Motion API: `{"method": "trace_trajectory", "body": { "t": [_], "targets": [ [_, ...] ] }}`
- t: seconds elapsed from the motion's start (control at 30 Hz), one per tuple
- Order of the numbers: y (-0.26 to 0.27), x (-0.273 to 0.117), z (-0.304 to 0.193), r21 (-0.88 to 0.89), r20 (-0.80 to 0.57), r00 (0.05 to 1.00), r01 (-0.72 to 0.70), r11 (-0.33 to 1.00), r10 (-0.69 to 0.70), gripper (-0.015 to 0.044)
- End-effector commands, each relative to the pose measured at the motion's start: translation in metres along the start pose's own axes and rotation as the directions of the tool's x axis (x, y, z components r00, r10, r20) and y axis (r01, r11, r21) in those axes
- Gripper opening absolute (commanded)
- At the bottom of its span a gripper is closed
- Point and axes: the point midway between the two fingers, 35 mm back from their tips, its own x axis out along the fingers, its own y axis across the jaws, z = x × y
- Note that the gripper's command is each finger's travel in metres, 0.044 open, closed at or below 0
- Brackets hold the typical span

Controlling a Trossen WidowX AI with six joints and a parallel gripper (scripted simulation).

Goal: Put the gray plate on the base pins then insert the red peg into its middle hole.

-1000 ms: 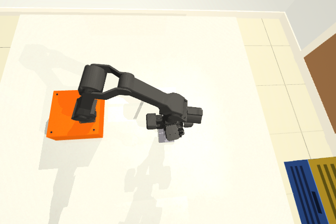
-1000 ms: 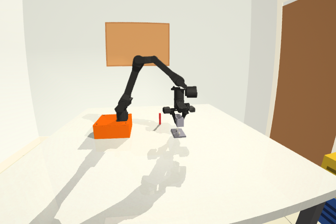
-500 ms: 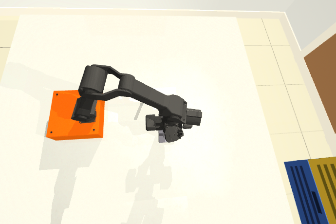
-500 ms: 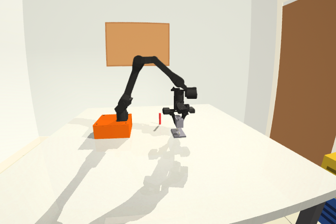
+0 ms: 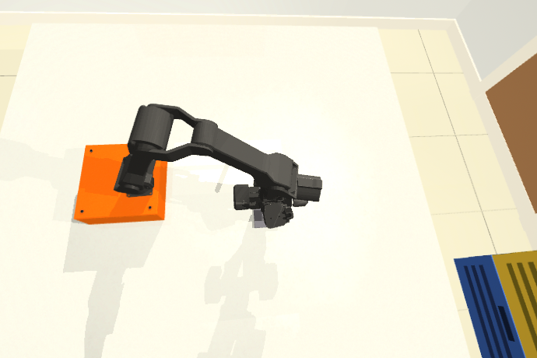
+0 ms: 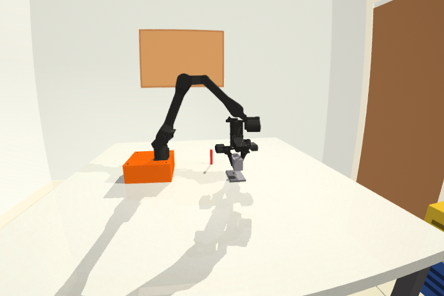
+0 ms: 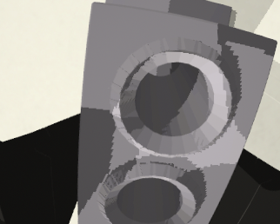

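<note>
1. At the far left, my arm (image 5: 240,149) (image 6: 222,99) rises from an orange box (image 5: 97,184) (image 6: 148,173) on the white table (image 5: 368,258) (image 6: 304,228), then bends over and down.
2. Next along, on the wall behind me, is a tan board (image 6: 182,55); part of my arm crosses it in the outside view.
3. The red peg (image 6: 211,156) stands upright on the table between the orange box and my claw, apart from both. From above, I can't make it out.
4. Then comes my claw (image 5: 274,204) (image 6: 236,162) (image 7: 149,128), pointing down and closed on the gray plate (image 6: 238,165) (image 7: 99,74), one dark finger on each side. Up close, I see two round holes in the plate; the rest runs out of view.
5. Below the plate, the gray base (image 5: 258,221) (image 6: 241,179) (image 7: 199,10) lies flat on the table, its small pins sticking up. The plate isn't lying flat on it. Whether it touches the pins, I cannot tell.
6. Off to the right are a brown door (image 5: 518,128) (image 6: 405,88) and, nearer, blue (image 5: 472,293) (image 6: 432,287) and yellow bins (image 5: 502,264) (image 6: 438,209).
</note>
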Motion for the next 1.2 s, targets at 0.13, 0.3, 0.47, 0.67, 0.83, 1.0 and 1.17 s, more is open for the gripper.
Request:
{"method": "trace_trajectory", "body": {
  "t": [0.13,0.3,0.47,0.67,0.83,1.0,1.17],
  "targets": [
    [-0.003,0.010,0.000,-0.006,-0.001,1.000,0.013,1.000,-0.013,0.0000],
    [-0.003,0.017,0.000,-0.006,-0.001,1.000,0.013,1.000,-0.013,0.0000],
    [-0.003,0.025,0.000,-0.006,-0.001,1.000,0.013,1.000,-0.013,0.0000],
    [-0.003,0.033,0.000,-0.006,-0.001,1.000,0.013,1.000,-0.013,0.0000],
    [-0.001,0.029,0.000,0.000,-0.001,1.000,0.006,1.000,-0.006,0.0000],
    [-0.001,0.029,0.000,0.000,-0.001,1.000,0.006,1.000,-0.006,0.0026],
    [-0.001,0.029,0.000,0.000,-0.001,1.000,0.006,1.000,-0.006,0.0157]
  ]
}}
